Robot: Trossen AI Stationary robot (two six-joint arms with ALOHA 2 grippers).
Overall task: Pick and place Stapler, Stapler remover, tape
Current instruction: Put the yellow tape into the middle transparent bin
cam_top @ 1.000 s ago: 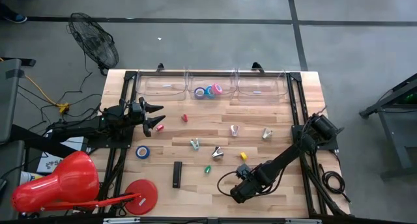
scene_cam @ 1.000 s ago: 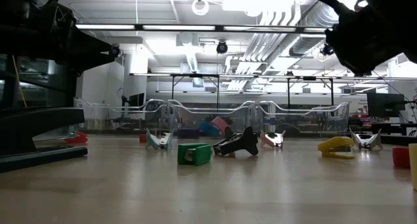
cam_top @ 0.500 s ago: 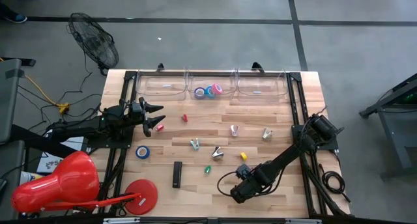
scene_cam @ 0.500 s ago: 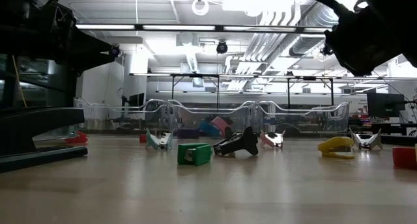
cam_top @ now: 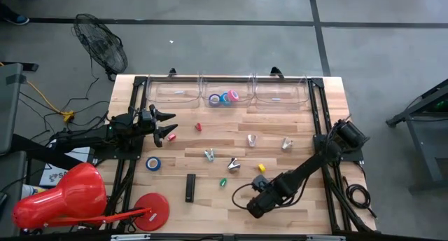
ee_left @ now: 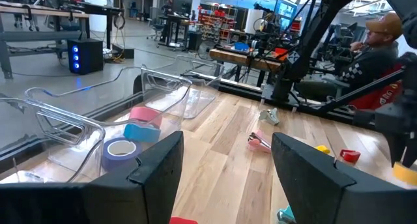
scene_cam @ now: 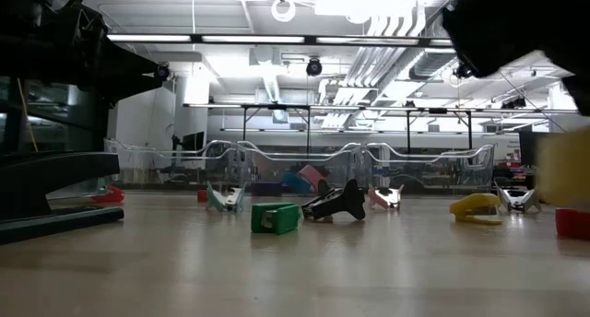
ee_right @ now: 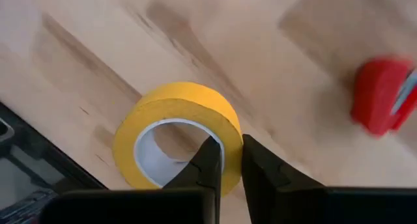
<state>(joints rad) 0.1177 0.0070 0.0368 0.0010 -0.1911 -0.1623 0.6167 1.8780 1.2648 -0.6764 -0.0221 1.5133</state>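
My right gripper point(ee_right: 226, 149) is at the table's near right part point(cam_top: 256, 201) and is shut on a yellow tape roll point(ee_right: 176, 139). In the low view the roll is a blurred yellow shape point(scene_cam: 562, 165). My left gripper point(cam_top: 170, 126) waits open over the table's left side, touching nothing. A blue tape roll point(cam_top: 152, 163) lies flat on the table. Three more tape rolls point(cam_top: 224, 97) sit in the middle clear bin. The black stapler point(cam_top: 190, 187) lies on the table. Staple removers point(cam_top: 233, 164) point(cam_top: 209, 155) lie near the middle. My right gripper pinches the yellow roll's wall point(ee_right: 229, 125), with one finger point(ee_right: 207, 160) inside the centre hole and the other point(ee_right: 259, 164) outside. The fingers come from above, pointing down. In the low view the roll shows off the tabletop.
Three clear bins point(cam_top: 175, 94) line the far edge. Small red point(cam_top: 198, 127), green point(cam_top: 223, 182) and yellow point(cam_top: 262, 168) pieces and two more staple removers point(cam_top: 251, 139) point(cam_top: 286, 143) are scattered about. A red piece point(ee_right: 381, 94) lies near my right gripper. A person point(ee_left: 381, 38) sits beyond the table.
My right gripper has risen with the yellow tape roll. In the low view the roll stood low at the picture's right edge a second ago and now hangs higher, above the tabletop.
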